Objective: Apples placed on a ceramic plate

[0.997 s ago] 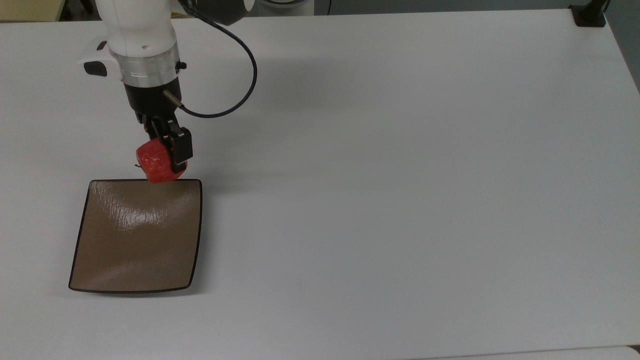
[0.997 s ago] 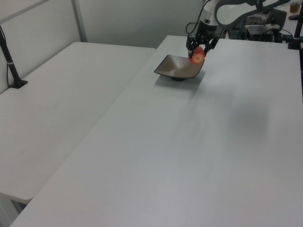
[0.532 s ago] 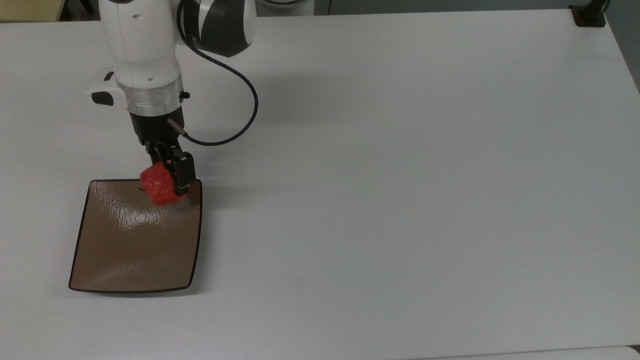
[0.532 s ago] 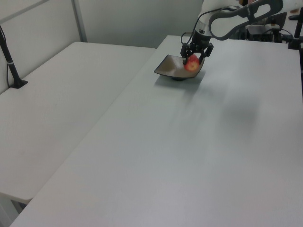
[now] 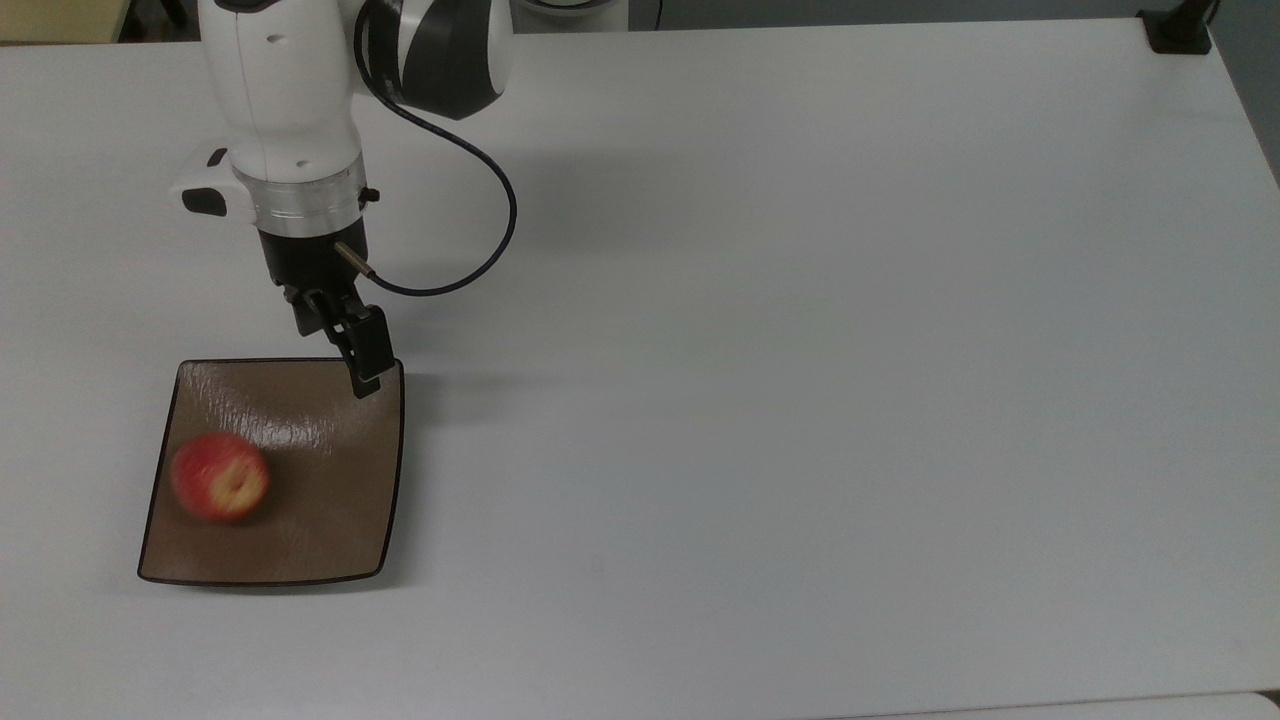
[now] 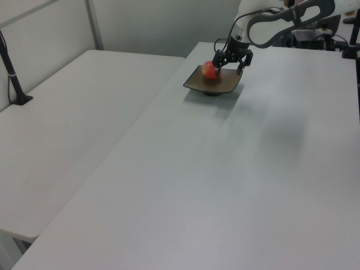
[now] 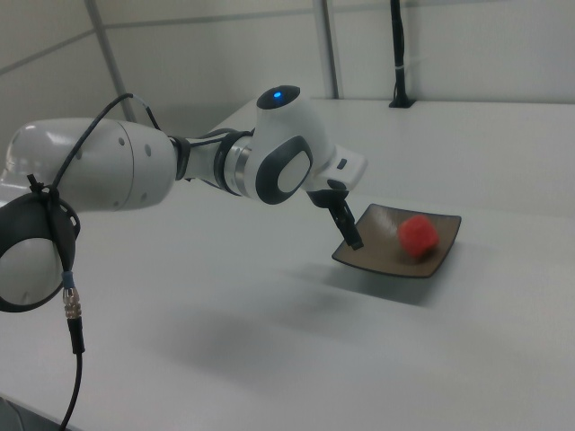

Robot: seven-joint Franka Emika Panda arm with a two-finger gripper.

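Top view, arm (image 5: pixel 285 120) angled down, fingers (image 5: pixel 368 350) spread over plate (image 5: pixel 330 470) corner

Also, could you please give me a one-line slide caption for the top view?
Red apple lying on the brown plate, the open pincer above the plate's corner.

Glossy ceramic plate (image 5: pixel 330 480) (light streaks across its brown glaze) on a smooth matt white table (image 5: pixel 800 350).

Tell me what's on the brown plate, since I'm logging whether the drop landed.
One red apple lies on the ceramic plate, near the top view's left edge of it. The open gripper hangs over the plate's far corner, holding nothing. The plate's surface under the apple is hidden.
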